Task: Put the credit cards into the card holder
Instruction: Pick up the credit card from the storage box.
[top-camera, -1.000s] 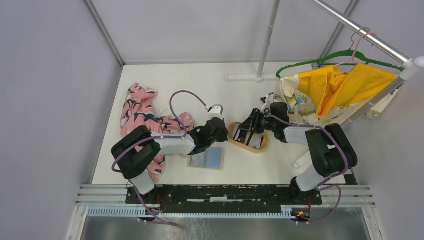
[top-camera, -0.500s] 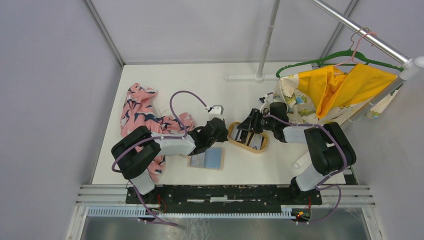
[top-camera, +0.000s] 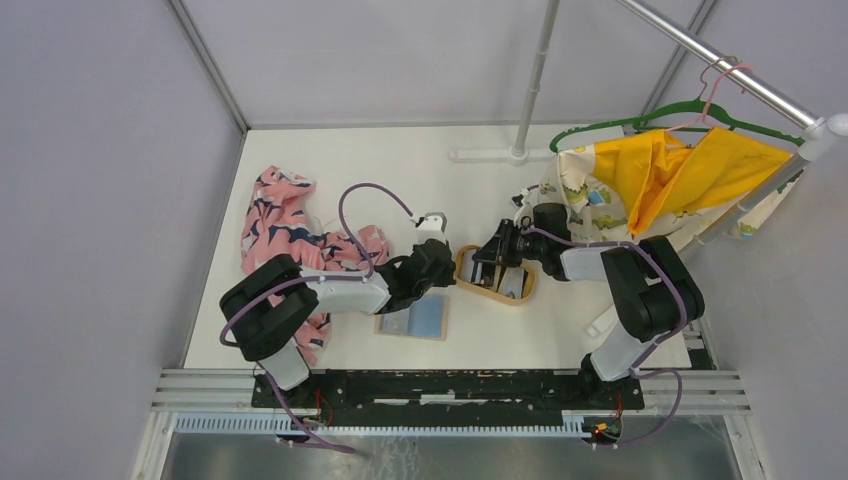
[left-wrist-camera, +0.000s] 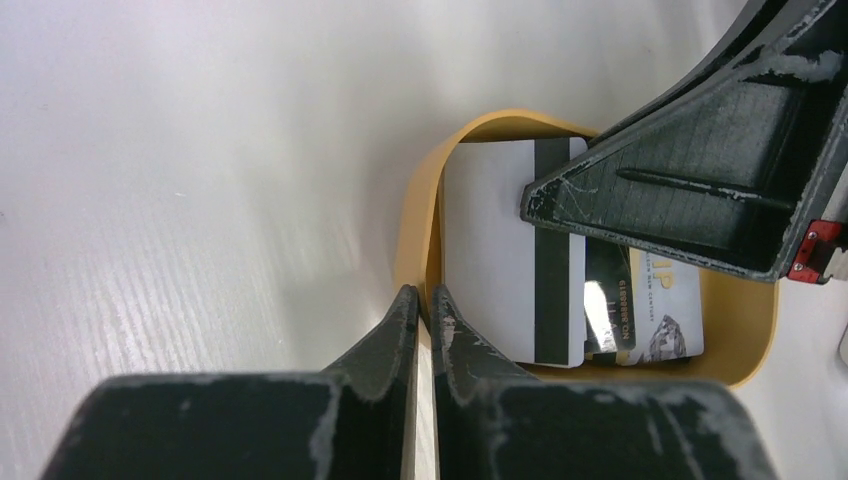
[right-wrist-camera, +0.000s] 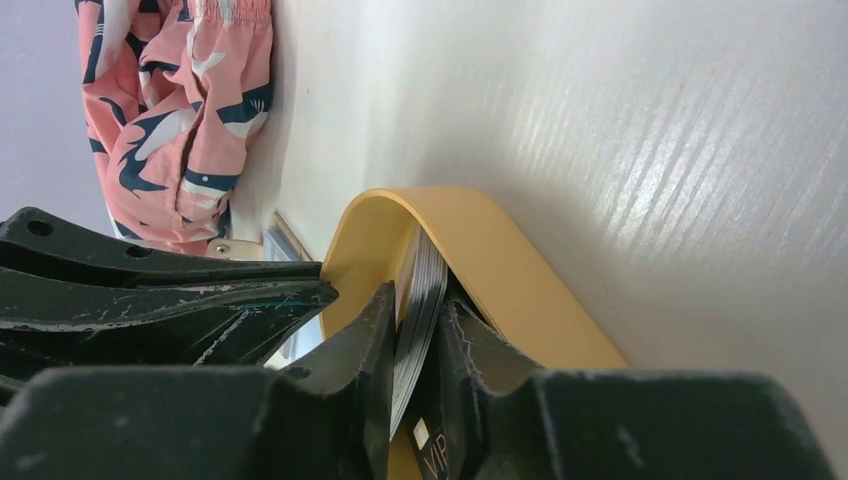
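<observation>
Pick-up step: the right pincer (right-wrist-camera: 417, 300) clamps the credit cards (right-wrist-camera: 425, 268) on edge inside the tray (left-wrist-camera: 418, 215), whose rim the left pincer (left-wrist-camera: 422, 306) pinches shut. The next move probably calls for lifting them clear towards the card holder (top-camera: 414, 318), which lies open at the tray's seven o'clock.

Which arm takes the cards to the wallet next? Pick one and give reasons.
Right. The right gripper has the credit cards between its fingers inside the tray, probably ready to lift. The left gripper is shut on the tray rim, apparently steadying it.
</observation>
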